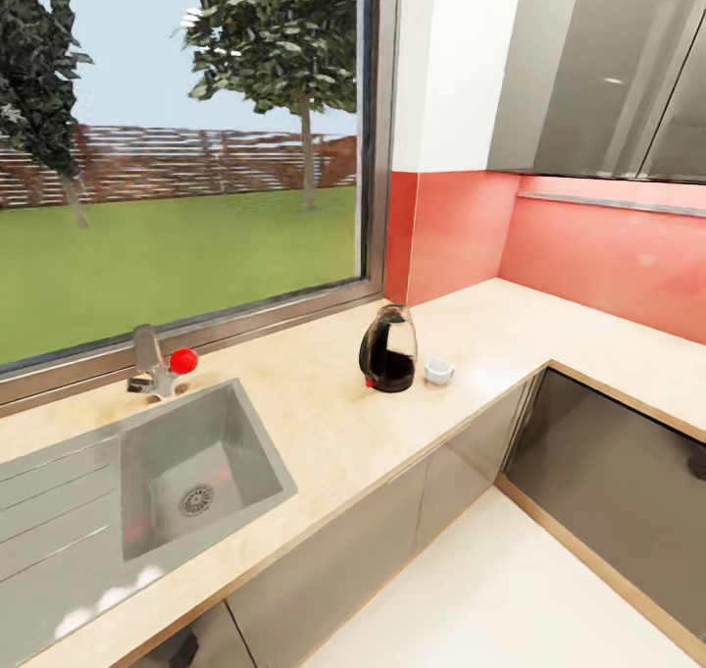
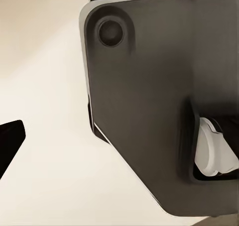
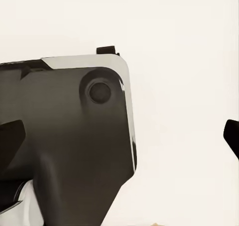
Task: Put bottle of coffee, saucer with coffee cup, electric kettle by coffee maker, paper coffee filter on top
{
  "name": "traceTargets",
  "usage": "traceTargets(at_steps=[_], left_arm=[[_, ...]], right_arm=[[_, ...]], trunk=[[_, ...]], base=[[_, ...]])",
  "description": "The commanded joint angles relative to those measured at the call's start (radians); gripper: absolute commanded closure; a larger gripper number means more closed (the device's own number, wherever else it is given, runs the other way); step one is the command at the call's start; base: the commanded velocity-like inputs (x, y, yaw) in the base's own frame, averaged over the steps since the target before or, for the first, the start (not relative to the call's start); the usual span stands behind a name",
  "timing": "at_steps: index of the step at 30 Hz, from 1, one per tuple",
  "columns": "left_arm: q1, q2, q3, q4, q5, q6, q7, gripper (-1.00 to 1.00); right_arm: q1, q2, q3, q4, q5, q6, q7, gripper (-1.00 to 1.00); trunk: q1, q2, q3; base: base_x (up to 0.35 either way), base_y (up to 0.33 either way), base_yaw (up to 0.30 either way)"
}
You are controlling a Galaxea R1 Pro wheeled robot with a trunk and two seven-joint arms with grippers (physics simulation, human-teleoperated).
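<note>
A light wooden kitchen desk (image 1: 324, 423) runs under a wide garden window, with a steel sink (image 1: 186, 477) and a red-knobbed faucet (image 1: 157, 364) on one side. The dark coffee maker (image 1: 388, 350) stands near the corner of the desk, a small white cup-like piece (image 1: 438, 371) just beside it; whether that is the coffee cup is too small to tell. No bottle, filter, saucer or kettle has joined it. Both wrist cameras look down past the robot's dark base (image 2: 149, 111) to the pale floor, with the two dark fingertips (image 2: 10, 139) of each claw at opposite frame edges; both claws are wide apart. The robot appears to be travelling between pickups. The sensible course is to keep both arms tucked, clear the cabinet fronts (image 1: 608, 482) while turning, and leave free space on both sides of the coffee maker.
</note>
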Motion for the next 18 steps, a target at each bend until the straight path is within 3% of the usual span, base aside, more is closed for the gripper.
traceTargets(at_steps=[1, 18], left_arm=[[-0.001, 0.000, 0.009, 0.001, -0.009, -0.003, -0.003, -1.00], [0.000, 0.002, 0.009, 0.000, -0.009, -0.002, -0.001, -1.00]], right_arm=[[-0.001, 0.000, -0.008, -0.002, 0.008, 0.001, 0.006, -1.00], [-0.001, 0.003, -0.002, 0.001, 0.011, 0.002, 0.013, -1.00]], trunk=[[0.001, -0.002, -0.002], [0.001, -0.002, -0.002]], base=[[0.224, -0.251, 0.000], [0.179, -0.268, 0.000]])
